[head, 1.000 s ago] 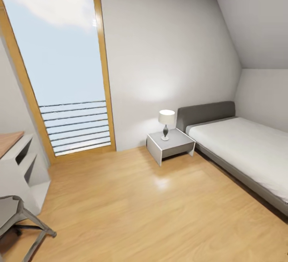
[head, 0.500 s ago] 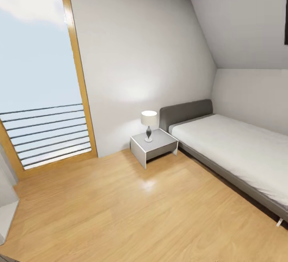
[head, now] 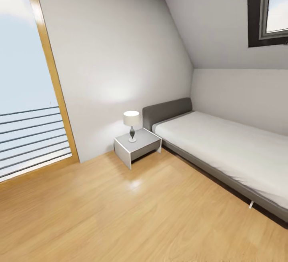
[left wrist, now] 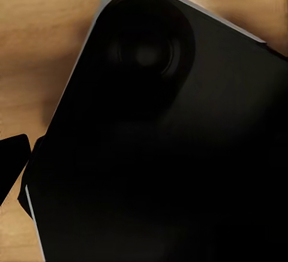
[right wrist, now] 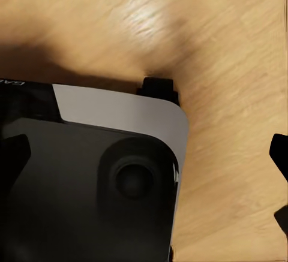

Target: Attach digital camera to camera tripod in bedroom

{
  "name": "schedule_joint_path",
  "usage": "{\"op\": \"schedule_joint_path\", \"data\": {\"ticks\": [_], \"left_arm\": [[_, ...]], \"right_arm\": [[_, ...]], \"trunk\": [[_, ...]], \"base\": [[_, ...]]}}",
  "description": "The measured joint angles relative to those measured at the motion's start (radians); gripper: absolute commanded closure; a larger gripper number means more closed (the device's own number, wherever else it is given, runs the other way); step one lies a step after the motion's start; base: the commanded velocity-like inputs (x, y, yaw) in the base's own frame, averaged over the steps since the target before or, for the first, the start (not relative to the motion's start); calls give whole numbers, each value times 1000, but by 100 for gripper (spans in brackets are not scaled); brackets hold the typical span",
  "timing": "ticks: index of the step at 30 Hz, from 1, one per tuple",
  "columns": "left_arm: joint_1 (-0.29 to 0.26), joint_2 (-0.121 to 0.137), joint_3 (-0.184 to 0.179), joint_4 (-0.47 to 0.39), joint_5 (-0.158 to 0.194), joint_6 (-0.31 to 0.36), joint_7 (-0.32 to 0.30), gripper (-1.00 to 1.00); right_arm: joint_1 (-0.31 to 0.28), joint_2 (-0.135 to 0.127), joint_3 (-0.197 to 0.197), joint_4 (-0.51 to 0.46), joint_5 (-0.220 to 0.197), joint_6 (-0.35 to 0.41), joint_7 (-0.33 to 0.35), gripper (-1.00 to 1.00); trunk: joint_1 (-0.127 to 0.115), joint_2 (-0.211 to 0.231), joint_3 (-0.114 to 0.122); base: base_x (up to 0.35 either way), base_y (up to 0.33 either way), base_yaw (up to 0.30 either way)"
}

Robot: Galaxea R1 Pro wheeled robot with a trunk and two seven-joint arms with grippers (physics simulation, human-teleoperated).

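A pale-walled attic bedroom is lying ahead of the robot in the head view, its light wood plank floor stretching from the near edge to the far wall. A low grey upholstered bed with a white mattress is running along the right side under the sloped ceiling, its grey headboard touching the far wall. Just beside the headboard, to its left, a small grey box-shaped nightstand is standing on the floor, carrying a table lamp with a white drum shade and a dark curved base. At far left a tall window with an orange wood frame is showing sky and a row of thin horizontal rails. A dark-framed skylight is sitting high in the slope at upper right.

The digital camera and the camera tripod are not appearing in these views.

In the left wrist view a broad black rounded panel with a pale grey rim, seemingly part of the robot's own body, is sitting over the wood floor. The right wrist view is showing a similar black and light grey rounded panel above the same floor. Dark slivers at the picture edges may be fingertips, so whether either gripper is open or closed cannot be told.
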Motion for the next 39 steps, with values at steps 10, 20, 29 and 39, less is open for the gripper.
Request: {"op": "schedule_joint_path", "data": {"ticks": [10,20,29,39], "left_arm": [[0,-2,1,0,39,-1,0,-100],[0,-5,-11,0,31,0,-2,-100],[0,-5,-13,0,29,1,-2,-100],[0,-5,-13,0,29,-1,-2,-100]], "right_arm": [[2,3,0,0,0,-6,-14,-100],[2,2,0,0,0,-17,-16,-100],[2,1,0,0,0,-18,-16,-100],[2,-1,0,0,-1,-19,-16,-100]], "trunk": [[0,0,0],[-1,0,0],[-1,0,0],[0,0,0]], "base": [[0,0,-297],[197,0,-297],[316,0,-298],[185,7,-300]]}}
